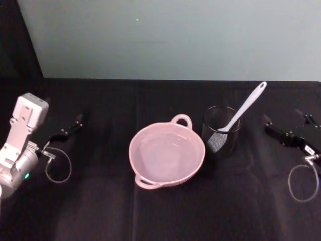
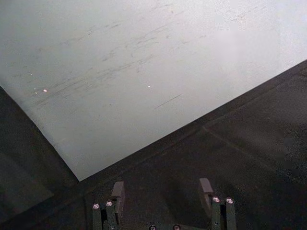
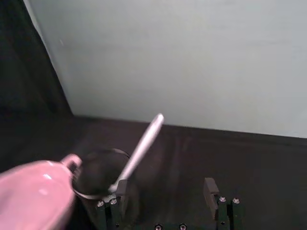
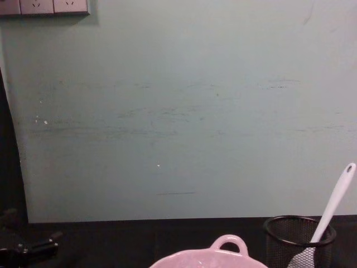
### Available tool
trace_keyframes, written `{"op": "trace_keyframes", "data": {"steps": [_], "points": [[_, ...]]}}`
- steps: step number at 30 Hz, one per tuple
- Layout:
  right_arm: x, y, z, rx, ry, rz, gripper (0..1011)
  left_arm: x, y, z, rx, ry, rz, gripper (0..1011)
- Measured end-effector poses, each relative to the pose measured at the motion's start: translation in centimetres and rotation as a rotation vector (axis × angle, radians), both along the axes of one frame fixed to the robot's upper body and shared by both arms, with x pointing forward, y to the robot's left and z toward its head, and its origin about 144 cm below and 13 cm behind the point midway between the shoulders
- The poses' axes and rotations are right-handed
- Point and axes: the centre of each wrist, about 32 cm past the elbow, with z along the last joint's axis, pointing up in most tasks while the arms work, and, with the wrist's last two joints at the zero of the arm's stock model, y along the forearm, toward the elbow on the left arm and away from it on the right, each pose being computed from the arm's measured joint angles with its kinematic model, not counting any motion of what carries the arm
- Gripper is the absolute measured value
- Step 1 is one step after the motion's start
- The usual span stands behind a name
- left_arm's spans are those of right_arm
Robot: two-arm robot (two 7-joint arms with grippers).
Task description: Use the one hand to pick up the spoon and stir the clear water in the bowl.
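Black-draped tabletop (image 1: 165, 216) below a pale green wall (image 1: 165, 35). Head view: pink bowl (image 1: 167, 154) at centre, holding clear water; just right, touching it, black mesh cup (image 1: 220, 131) with white spoon (image 1: 242, 111) leaning right; left pincer (image 1: 70, 128) far left, right pincer (image 1: 276, 131) far right. Left wrist: fingers (image 2: 206, 188) spread, empty. Right wrist: fingers (image 3: 211, 189) apart, empty, near cup (image 3: 103, 175), spoon (image 3: 141, 148). Chest: bowl rim (image 4: 226, 245), spoon (image 4: 332, 206) upright-tilted in cup (image 4: 298, 240).
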Motion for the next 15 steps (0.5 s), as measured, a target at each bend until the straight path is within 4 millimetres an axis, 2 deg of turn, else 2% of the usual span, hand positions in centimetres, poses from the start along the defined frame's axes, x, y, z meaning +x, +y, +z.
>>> {"op": "trace_keyframes", "data": {"steps": [7,10,15], "points": [[2.6,-0.4,-1.3,-0.159,0.024,-0.026,1004,0.0,0.0,0.0,0.0,0.0,0.0,1011],[4.4,-0.4,-2.0,-0.223,-0.006,-0.029,1004,0.0,0.0,0.0,0.0,0.0,0.0,1011],[6.1,0.0,-2.8,-0.279,-0.08,-0.024,1004,0.0,0.0,0.0,0.0,0.0,0.0,1011]]}}
